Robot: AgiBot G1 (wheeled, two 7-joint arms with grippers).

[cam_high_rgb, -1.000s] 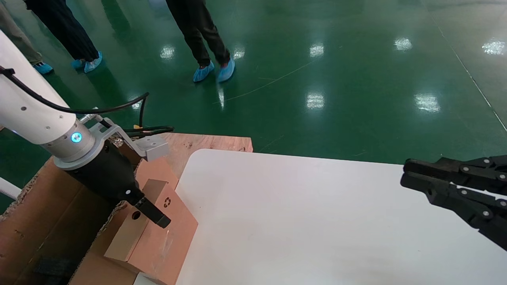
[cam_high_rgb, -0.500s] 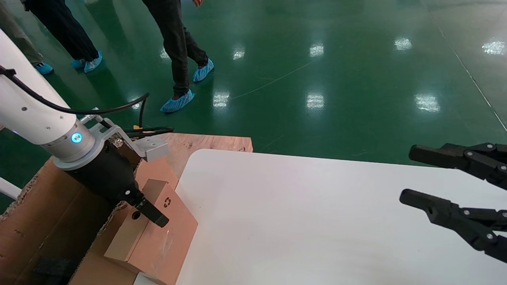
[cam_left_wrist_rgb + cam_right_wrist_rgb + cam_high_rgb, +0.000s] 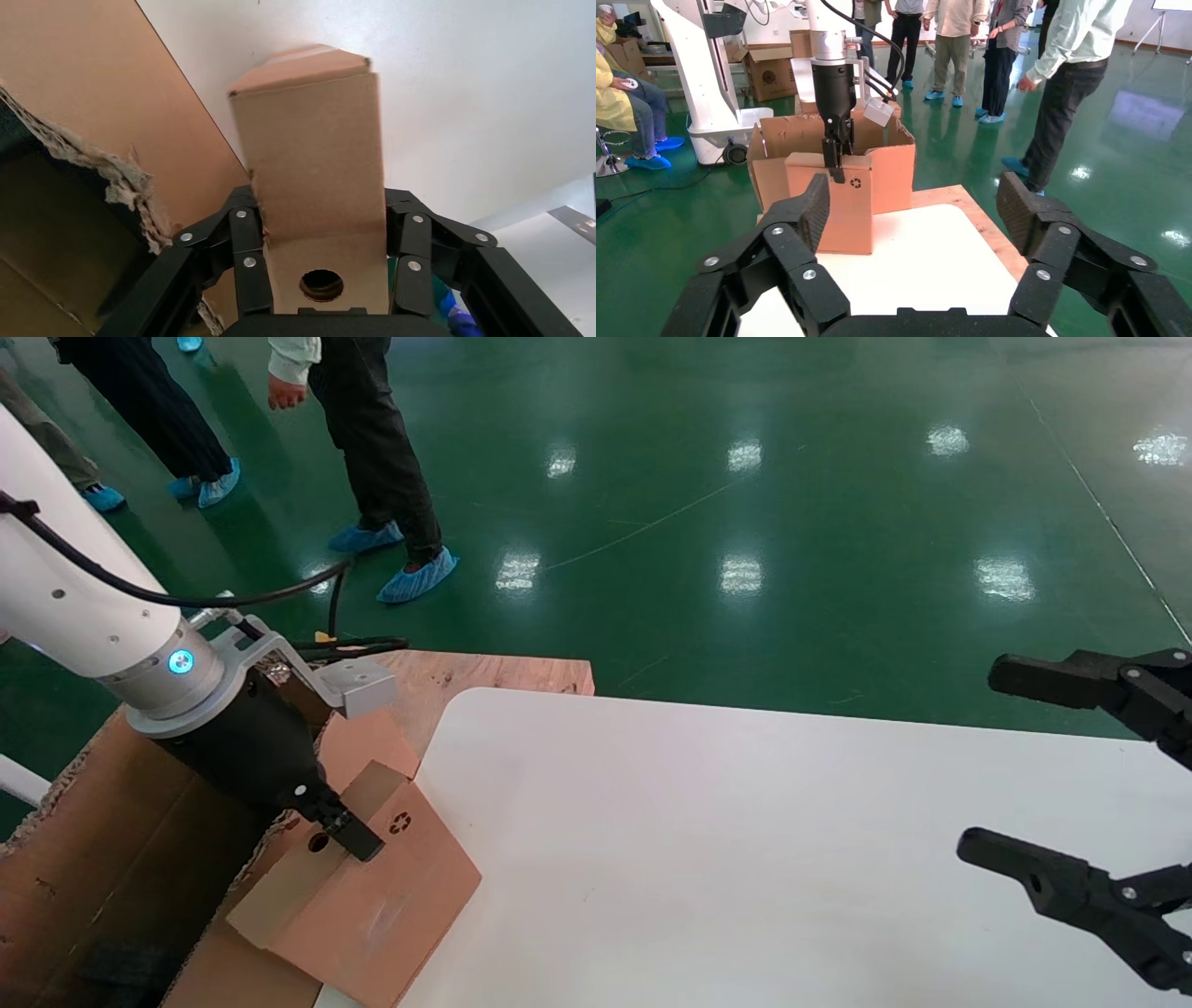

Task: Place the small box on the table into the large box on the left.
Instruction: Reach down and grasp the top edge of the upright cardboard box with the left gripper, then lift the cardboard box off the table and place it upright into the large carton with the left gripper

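Note:
The small box (image 3: 372, 905), pinkish-brown with a round hole and a recycling mark, stands upright at the table's (image 3: 745, 859) left edge. My left gripper (image 3: 340, 836) is closing on its top end; in the left wrist view the fingers (image 3: 246, 239) are at both sides of the small box (image 3: 309, 154) by the hole. The large box (image 3: 112, 859), a brown carton with ragged flaps, sits directly left of it, its torn flap (image 3: 84, 91) beside the small box. My right gripper (image 3: 985, 761) hovers open and empty over the table's right side. The right wrist view shows the right gripper (image 3: 914, 193) facing the small box (image 3: 835, 210).
A bare wooden board (image 3: 484, 672) sticks out behind the table's far left corner. People (image 3: 372, 449) in blue shoe covers walk on the green floor beyond. Another robot base (image 3: 715, 84) and cartons stand farther off.
My right gripper has gone from shut to wide open. The small box has shifted slightly as the left gripper closes on it. A person behind has walked to the left.

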